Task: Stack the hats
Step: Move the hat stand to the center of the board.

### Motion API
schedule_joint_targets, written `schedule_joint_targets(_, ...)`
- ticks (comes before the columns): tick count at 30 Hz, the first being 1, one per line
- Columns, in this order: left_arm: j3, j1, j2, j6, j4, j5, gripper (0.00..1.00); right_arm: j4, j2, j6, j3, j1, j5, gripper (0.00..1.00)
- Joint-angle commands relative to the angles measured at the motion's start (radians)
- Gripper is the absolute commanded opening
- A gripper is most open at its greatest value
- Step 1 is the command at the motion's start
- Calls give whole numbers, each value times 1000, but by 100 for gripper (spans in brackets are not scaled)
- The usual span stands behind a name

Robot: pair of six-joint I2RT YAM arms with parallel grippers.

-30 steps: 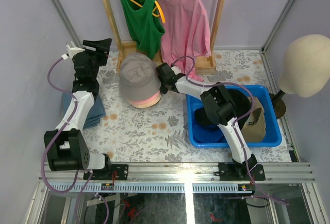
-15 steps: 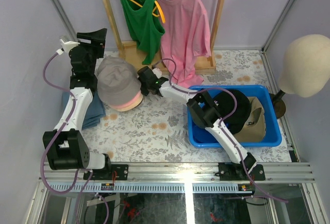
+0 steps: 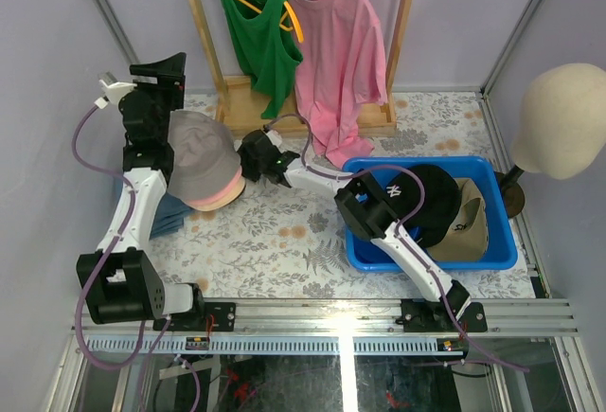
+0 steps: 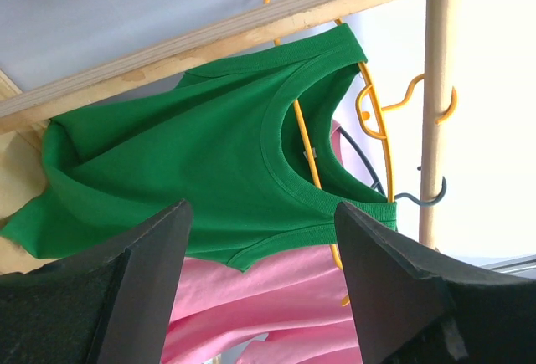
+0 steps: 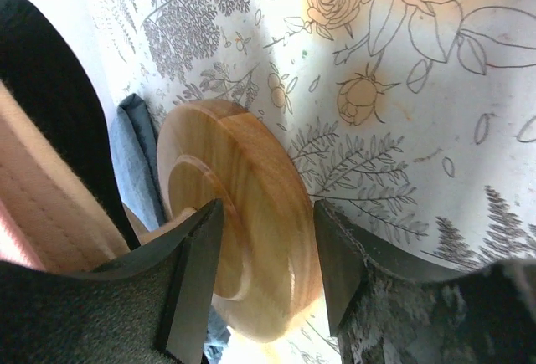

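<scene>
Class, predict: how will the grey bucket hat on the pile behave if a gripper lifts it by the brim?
Probably floppy: the grey bucket hat shows soft creases. Likely light, being thin fabric. It may drag the pink hat beneath it.

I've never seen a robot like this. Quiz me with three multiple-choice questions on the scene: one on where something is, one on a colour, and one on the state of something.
1. Where is the black cap with the white logo?
A) in the blue bin
B) on the mannequin head
C) on a hanger

2. What colour is the hat lying on top of the pink hat?
A) black
B) grey-taupe
C) green

3. How is the left gripper?
A) clamped on a shirt
B) shut, empty
C) open, empty

Answers:
1 A: the cap lies inside the bin's walls.
2 B: a grey-taupe crown covers the pink one.
3 C: its jaws stand apart with nothing between them.
</scene>
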Motion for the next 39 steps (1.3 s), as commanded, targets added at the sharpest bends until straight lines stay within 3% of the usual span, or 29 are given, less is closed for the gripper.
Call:
schedule_joint_targets(1,-11,11,-22,-10,82,-9,69,61,-126,-155,-109,-25,-12,56)
schedule_joint_targets(12,113,-85,96,51,115,43,69,112,-484,-523,-444,-94,14,60)
schedule_joint_targets(22,362,-337,291,209,-39,133,70,116,-867,-817,-736,-111,144,61)
schedule_joint_targets(26,434,-403,336,273,-149,171,70,84,-1021,-880,-836,-113,221,62)
schedule_joint_targets(39,398,-578,390,346,-286,299,71,-155,-1463,-988,-998,-137,543,67)
